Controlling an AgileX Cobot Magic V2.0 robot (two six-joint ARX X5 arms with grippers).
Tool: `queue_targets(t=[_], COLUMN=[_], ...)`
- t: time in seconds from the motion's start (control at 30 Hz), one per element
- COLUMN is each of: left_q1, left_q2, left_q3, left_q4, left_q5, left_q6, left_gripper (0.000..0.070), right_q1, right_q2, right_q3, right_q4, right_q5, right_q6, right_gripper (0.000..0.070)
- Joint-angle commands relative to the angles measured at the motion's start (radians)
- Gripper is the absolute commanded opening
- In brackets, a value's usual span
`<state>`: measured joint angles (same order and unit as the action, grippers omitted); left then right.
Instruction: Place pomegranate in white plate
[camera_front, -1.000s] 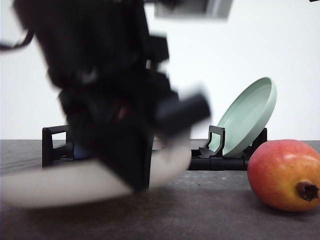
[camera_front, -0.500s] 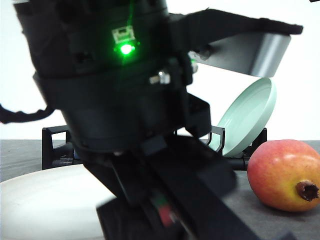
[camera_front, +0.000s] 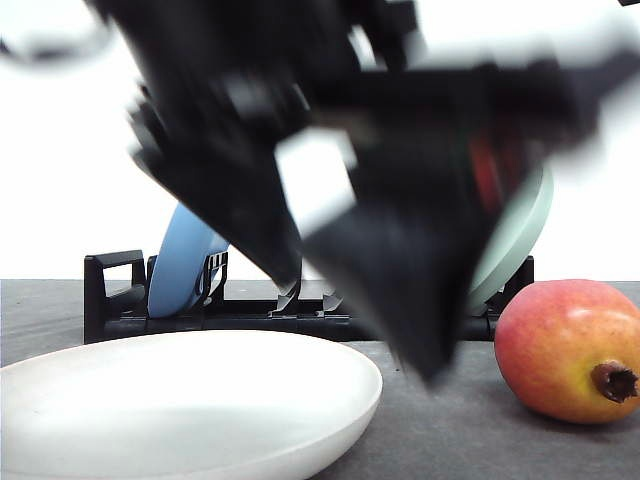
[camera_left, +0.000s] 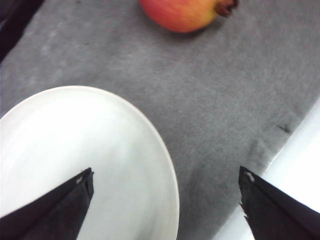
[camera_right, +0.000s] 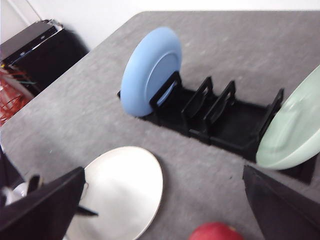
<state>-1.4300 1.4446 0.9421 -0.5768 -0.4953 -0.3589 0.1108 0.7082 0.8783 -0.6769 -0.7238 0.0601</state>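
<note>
Left gripper: the fingers are spread wide apart and hold nothing. One dark fingertip hangs over the white plate; the other is above bare grey tabletop, close to its pale edge. The white plate lies flat on the tabletop, empty, with its rim passing between the two fingers. The pomegranate rests on the tabletop well ahead of the fingers, apart from the plate, its dark calyx stub pointing sideways.

Right gripper: the fingers are likewise wide apart and empty, raised high above the tabletop. Below them lie the white plate and, just inside the picture edge between the fingertips, the red top of the pomegranate. Farther beyond the fingers stands a black plate rack with a blue plate upright at one end and a pale green plate leaning at the other.

In the front view a blurred black arm crosses above the plate; the pomegranate sits to its right, clear of the rim.
</note>
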Motion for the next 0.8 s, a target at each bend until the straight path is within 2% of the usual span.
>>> queue_targets(t=[0.0,0.17,0.4,0.63,0.77], left_q1=[-0.015,-0.015,-0.015,-0.015,-0.015], left_q2=[-0.035,-0.186,-0.424,-0.666,-0.789], left_q3=[0.016,0.016,0.016,0.016,0.016], left_q4=[-0.01,-0.065,-0.117,-0.12,-0.153], left_q5=[-0.005,0.007,0.026,0.033,0.032], left_q6=[-0.075,-0.127,-0.133,-0.132,-0.13], left_gripper=[0.0564,0.0555,0.0555,0.0555,0.0555], right_q1=[0.018,0.092,0.164,0.212,0.241], right_q2=[0.013,0.071,0.239,0.437,0.542], right_q3=[0.019,0.019,0.019,0.019,0.019], right_q4=[-0.008,-0.115,-0.251,-0.224,-0.202], right_q5=[0.007,0.097,0.243,0.327,0.374], right_q6=[0.02,0.045,0.069,0.112,0.117], right_gripper=[0.0643,0.0643,0.0643,0.0649,0.07])
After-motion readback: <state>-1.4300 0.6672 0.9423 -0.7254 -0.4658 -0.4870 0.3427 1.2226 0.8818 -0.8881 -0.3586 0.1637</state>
